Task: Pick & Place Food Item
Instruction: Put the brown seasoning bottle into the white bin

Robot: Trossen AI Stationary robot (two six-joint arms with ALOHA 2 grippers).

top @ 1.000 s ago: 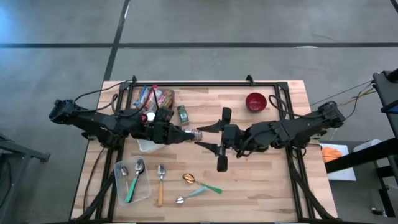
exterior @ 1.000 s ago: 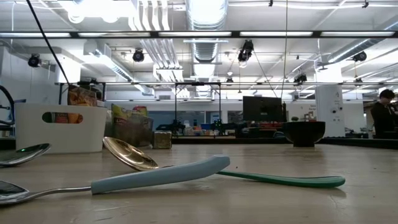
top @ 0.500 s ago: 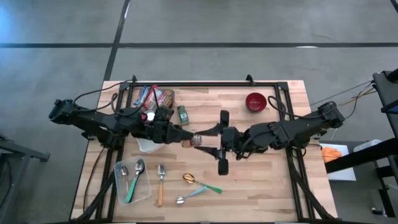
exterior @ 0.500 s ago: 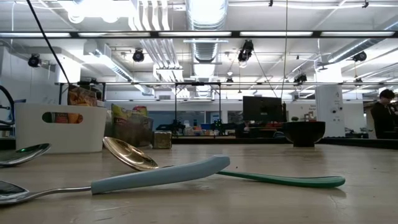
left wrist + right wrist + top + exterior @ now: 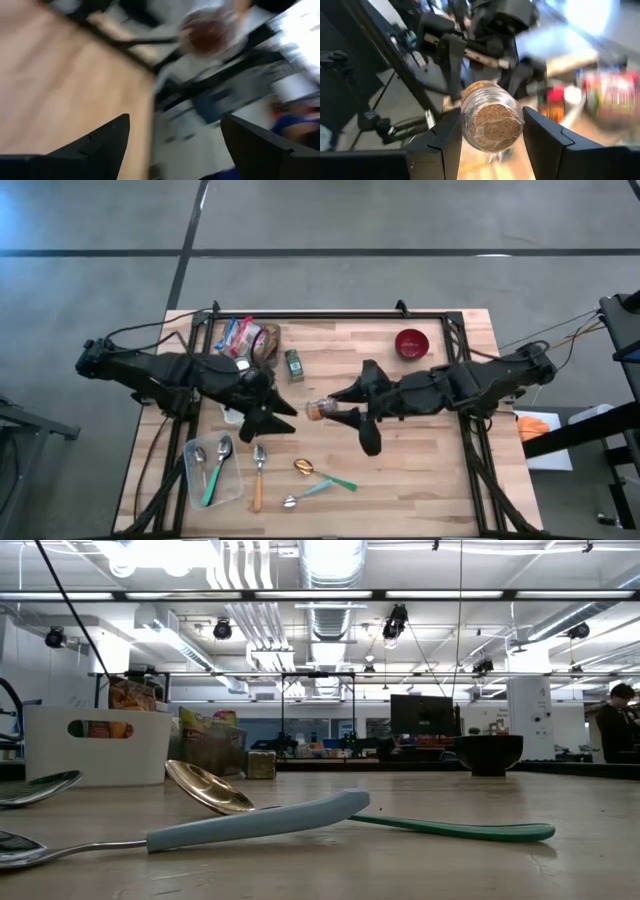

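Near the middle of the high view, the right gripper (image 5: pixel 340 409) holds a small jar (image 5: pixel 318 409) between its jaws, lifted above the wooden table (image 5: pixel 440 470). The left gripper (image 5: pixel 268 409) sits just left of the jar, its jaws spread wide and empty.
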